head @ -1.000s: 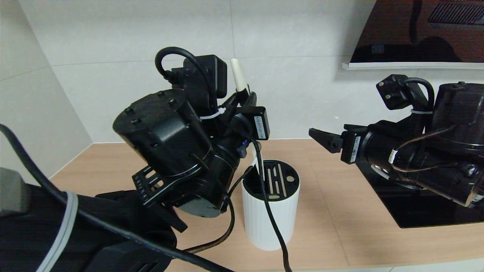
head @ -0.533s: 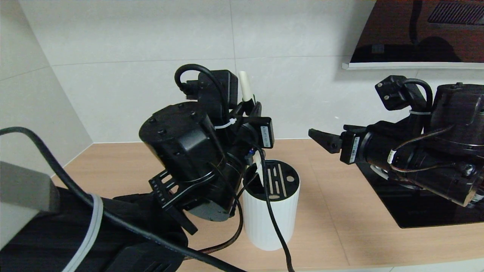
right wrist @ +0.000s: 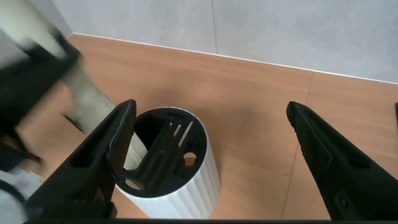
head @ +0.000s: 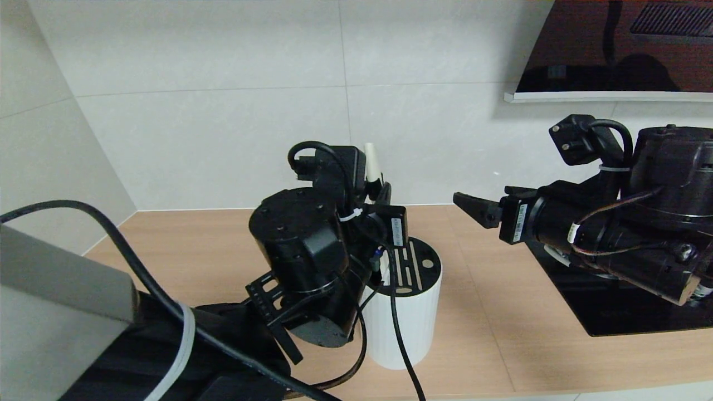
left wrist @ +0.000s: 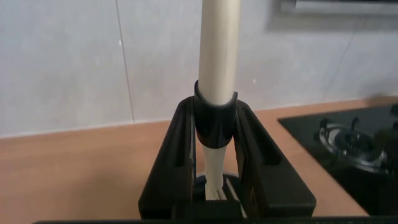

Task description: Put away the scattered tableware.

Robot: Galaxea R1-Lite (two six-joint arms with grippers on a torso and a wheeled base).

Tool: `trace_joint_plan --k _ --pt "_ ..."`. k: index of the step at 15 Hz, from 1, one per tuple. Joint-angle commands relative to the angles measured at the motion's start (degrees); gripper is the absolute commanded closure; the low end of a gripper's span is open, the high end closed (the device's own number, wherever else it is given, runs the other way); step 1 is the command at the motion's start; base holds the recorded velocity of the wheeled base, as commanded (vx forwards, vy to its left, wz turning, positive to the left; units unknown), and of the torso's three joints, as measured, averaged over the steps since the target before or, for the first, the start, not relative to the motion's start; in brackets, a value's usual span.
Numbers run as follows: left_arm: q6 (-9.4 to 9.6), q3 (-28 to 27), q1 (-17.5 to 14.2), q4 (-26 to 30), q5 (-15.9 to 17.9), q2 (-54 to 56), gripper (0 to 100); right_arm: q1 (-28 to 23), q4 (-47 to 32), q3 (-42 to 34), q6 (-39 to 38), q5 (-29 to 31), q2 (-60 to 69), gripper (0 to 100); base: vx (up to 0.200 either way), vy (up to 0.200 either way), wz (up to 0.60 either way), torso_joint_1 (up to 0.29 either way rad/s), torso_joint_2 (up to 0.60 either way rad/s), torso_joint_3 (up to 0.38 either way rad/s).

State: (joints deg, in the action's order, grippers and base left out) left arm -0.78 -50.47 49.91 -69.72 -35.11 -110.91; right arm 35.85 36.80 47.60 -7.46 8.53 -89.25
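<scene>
1. The pale tiled wall closes off the back and the left side of my scene; a dark range hood hangs on it at upper right.
2. The wooden counter runs along below the wall; a black cooktop is set into it on the right, and I can make out a burner on it from the left wrist camera.
3. The white ribbed holder stands upright on the counter, near its front edge and well left of the cooktop; its black top has narrow slots, a round hole and one wide opening on the left.
4. My right gripper hangs above the counter to the right of the holder, pointing towards it; its jaws stand wide apart and carry nothing, and from its own camera the holder sits between them, lower down.
5. My left gripper is directly above the holder's left side, clamped tight on the utensil's black collar.
6. The cream-handled utensil stands nearly upright in that grip; its handle pokes up above the fingers and its lower end reaches down into the holder's wide opening.
</scene>
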Motion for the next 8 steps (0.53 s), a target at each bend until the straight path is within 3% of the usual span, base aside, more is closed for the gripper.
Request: trace_joint_plan --k 1,8 --pt "-0.19 1.43 0.01 -1.91 -0.05 -3.0 100 0.01 0.02 -0.06 -0.01 -0.01 -0.14 0 0.0 0.0 0.0 0.0 0.0 0.0" --pt "-0.27 3.54 0.72 -4.2 -0.14 -9.59 100 0.01 0.29 -0.23 -0.01 -0.01 -0.75 0 0.0 0.0 0.0 0.0 0.0 0.0"
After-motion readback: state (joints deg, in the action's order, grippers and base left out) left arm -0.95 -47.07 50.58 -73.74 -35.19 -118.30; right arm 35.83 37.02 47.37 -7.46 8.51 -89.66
